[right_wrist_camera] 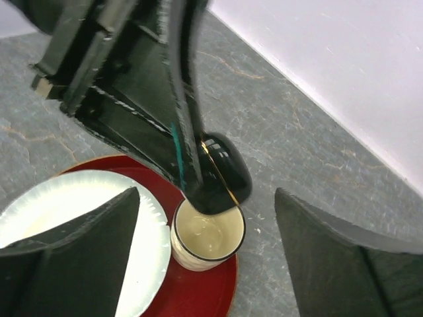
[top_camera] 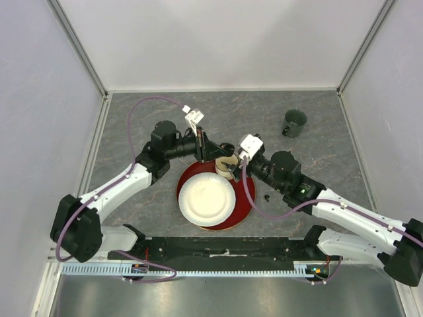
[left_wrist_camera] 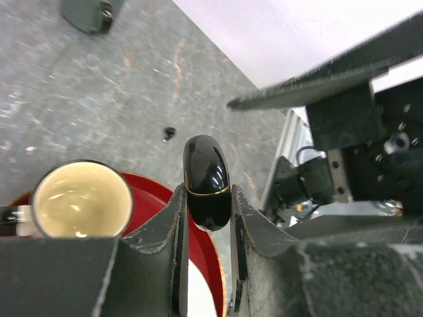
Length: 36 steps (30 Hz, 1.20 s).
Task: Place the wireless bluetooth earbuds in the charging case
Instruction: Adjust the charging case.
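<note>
Clamping the glossy black charging case [left_wrist_camera: 206, 173] between its jaws, the left gripper [left_wrist_camera: 206, 201] hangs just beside a cream cup [right_wrist_camera: 208, 239] on the red plate [right_wrist_camera: 211, 292]. Over that cup the right gripper [right_wrist_camera: 208, 247] hovers, jaws wide apart. One black earbud [left_wrist_camera: 169, 134] lies on the table [left_wrist_camera: 99, 86], right of the plate

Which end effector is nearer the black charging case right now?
Left. The left end effector grips the charging case; the right end effector is open nearby, not touching.
</note>
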Each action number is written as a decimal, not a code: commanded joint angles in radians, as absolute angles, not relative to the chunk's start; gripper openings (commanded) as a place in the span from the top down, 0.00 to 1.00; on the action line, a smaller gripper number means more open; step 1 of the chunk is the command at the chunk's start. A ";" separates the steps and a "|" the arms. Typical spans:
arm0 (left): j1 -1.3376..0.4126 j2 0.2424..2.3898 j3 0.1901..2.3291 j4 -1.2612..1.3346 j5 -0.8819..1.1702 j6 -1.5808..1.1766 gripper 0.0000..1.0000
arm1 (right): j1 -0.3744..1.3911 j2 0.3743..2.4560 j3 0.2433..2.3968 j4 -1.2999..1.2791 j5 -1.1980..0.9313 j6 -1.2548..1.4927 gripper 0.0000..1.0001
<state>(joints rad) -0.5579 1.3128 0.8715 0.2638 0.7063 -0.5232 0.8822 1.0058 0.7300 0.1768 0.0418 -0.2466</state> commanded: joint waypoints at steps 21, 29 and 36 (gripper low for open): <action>-0.560 0.888 0.414 0.902 0.488 -0.143 0.98 | 0.554 1.135 0.879 0.216 -0.406 1.210 0.02; -0.560 0.900 0.416 0.925 0.483 -0.133 0.98 | 0.558 1.200 0.827 0.403 -0.503 1.341 0.02; -0.560 0.922 0.420 0.942 0.485 -0.150 0.98 | 0.568 1.241 0.795 0.568 -0.555 1.476 0.02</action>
<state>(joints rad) -0.5579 0.9119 0.4137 0.8658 0.4770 -0.1829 0.5591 1.2171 0.7979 0.4202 -0.5011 1.3777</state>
